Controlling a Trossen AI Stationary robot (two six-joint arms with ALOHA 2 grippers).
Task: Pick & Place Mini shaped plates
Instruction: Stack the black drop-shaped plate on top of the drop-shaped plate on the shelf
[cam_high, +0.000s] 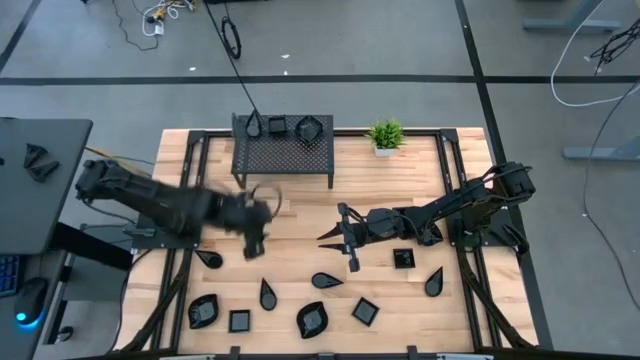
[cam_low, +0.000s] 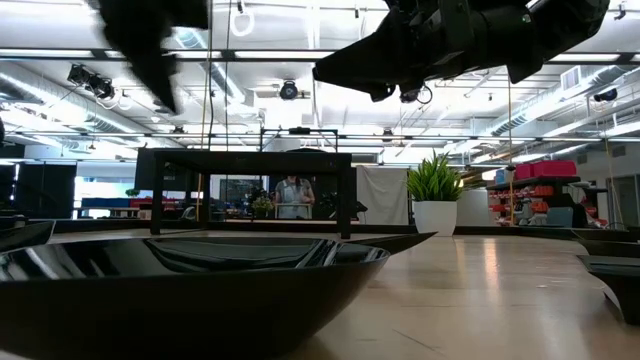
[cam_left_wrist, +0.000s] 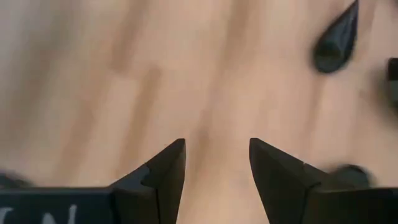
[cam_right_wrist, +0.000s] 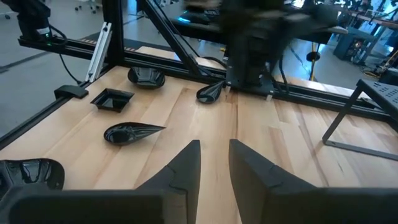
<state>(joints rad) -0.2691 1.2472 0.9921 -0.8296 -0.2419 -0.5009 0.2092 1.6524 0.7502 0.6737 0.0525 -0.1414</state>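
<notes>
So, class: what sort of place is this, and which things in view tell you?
Probably a robotics lab or workshop in a large open hall. Two arms are mounted at a wooden table, cables trail over the grey floor, and the low view shows strip lights, exposed ceiling ducts and shelving behind.

We see a black dish (cam_low: 190, 290) filling the foreground on the counter (cam_low: 500, 300), the mesh rack (cam_low: 250, 160) and potted plant (cam_low: 436, 200) behind, both arms overhead.
</notes>
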